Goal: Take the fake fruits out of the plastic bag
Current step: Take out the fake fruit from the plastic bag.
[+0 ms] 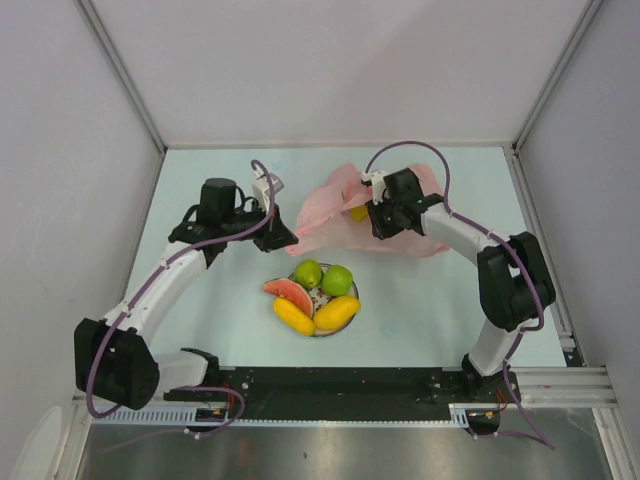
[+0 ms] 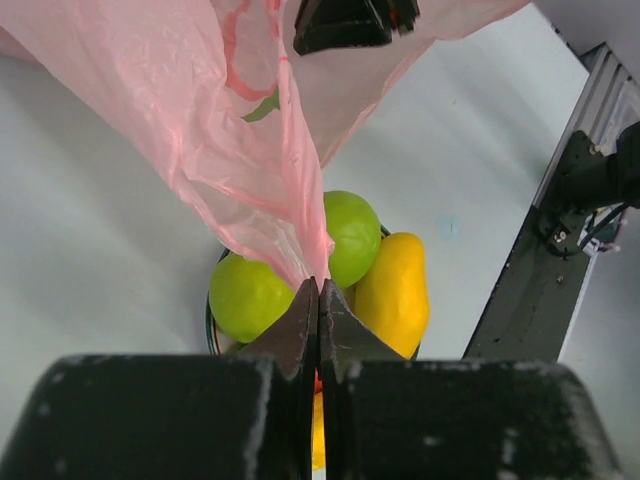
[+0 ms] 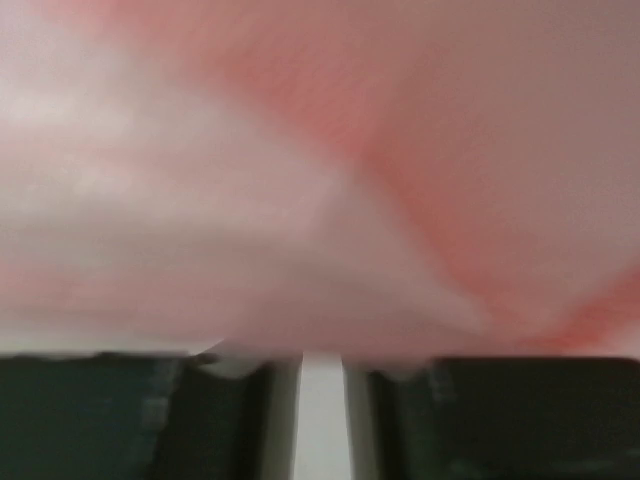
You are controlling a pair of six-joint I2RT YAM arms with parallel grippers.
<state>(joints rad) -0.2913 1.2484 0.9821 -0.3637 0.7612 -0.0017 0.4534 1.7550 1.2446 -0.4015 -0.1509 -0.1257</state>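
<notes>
The pink plastic bag (image 1: 345,205) lies behind the plate, partly lifted. My left gripper (image 1: 279,240) is shut on the bag's left edge; in the left wrist view the film (image 2: 240,120) runs up from the closed fingertips (image 2: 318,285). My right gripper (image 1: 383,222) sits on the bag's middle. In the right wrist view blurred pink film (image 3: 320,180) fills the frame above its fingertips (image 3: 320,360), which stand a narrow gap apart, not pinching the bag. A yellow fruit (image 1: 357,212) shows inside the bag. Two green fruits (image 1: 338,279), a watermelon slice (image 1: 289,292) and yellow fruits (image 1: 336,313) lie on the plate.
The round plate (image 1: 316,333) with the fruits stands in the table's middle, near both arms. In the left wrist view the green fruits (image 2: 250,297) and a yellow one (image 2: 393,293) lie right under the left gripper. The black base rail (image 1: 330,385) runs along the near edge.
</notes>
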